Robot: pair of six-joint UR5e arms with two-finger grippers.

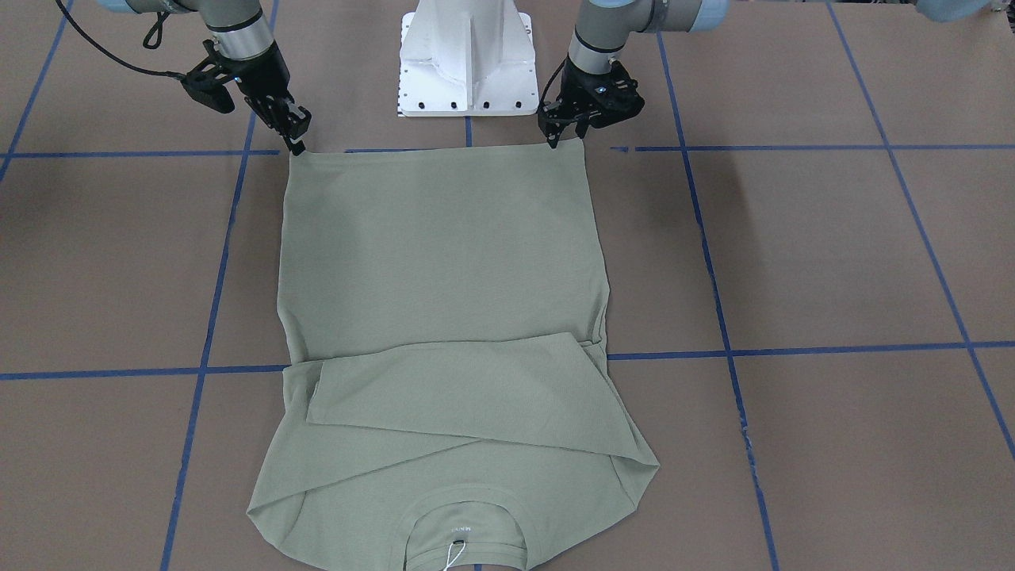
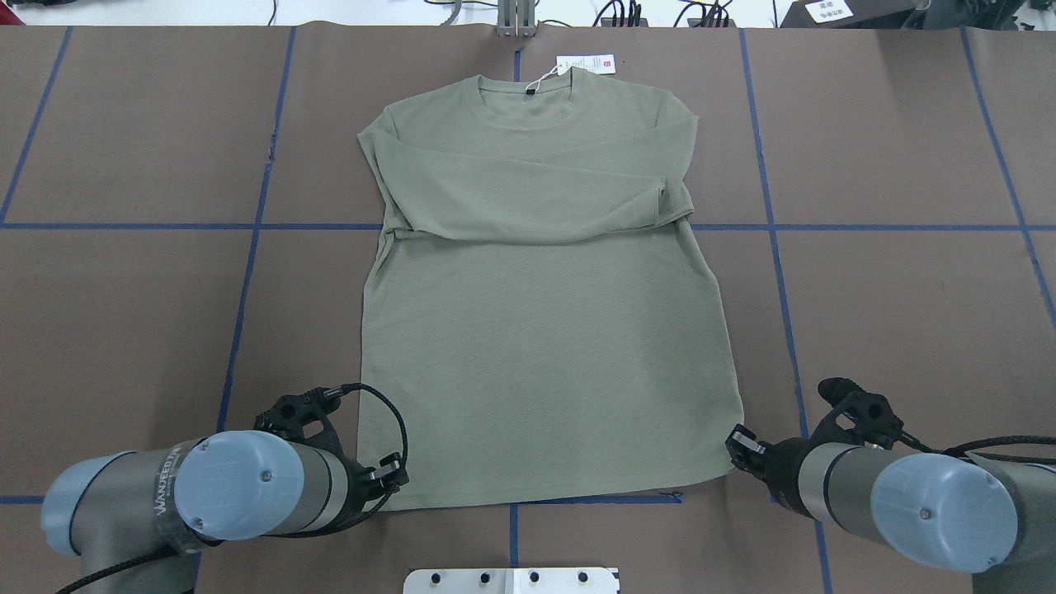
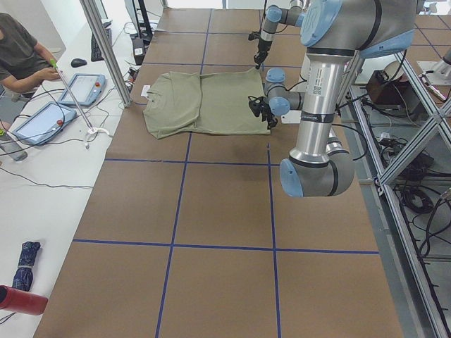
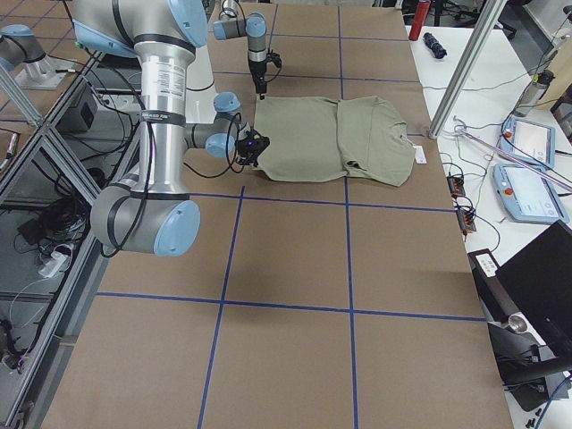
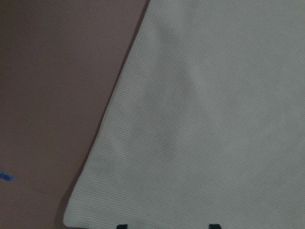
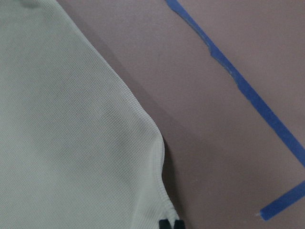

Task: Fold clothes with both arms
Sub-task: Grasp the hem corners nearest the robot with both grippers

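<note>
Here, the sage-green shirt [image 2: 536,330] lies flat at the middle of the table [image 2: 124,330]. Its ribbed neck points to the far edge, away from the robot, and its hem lies along the near edge, just short of the white base plate [image 1: 466,55]. Both sleeves are folded across the chest, one over the other, forming a band below the neck. A white hang tag [image 2: 586,64] on a string lies on the table just beyond the collar.

The left arm [image 2: 223,495] reaches to the hem corner on its own side. The left gripper [image 2: 394,481] stands there with its fingertips [image 5: 121,225] spread apart over the fabric, just inside the shirt's edge.

The right arm [image 2: 932,499] reaches to the opposite hem corner. The right gripper [image 2: 742,441] has its fingertips [image 6: 164,224] pressed almost together, and the shirt's edge runs in between them, so it appears to pinch the fabric at that corner.

Blue tape lines [image 2: 247,272] mark the table in a grid, and one of them runs just beside the hem.
</note>
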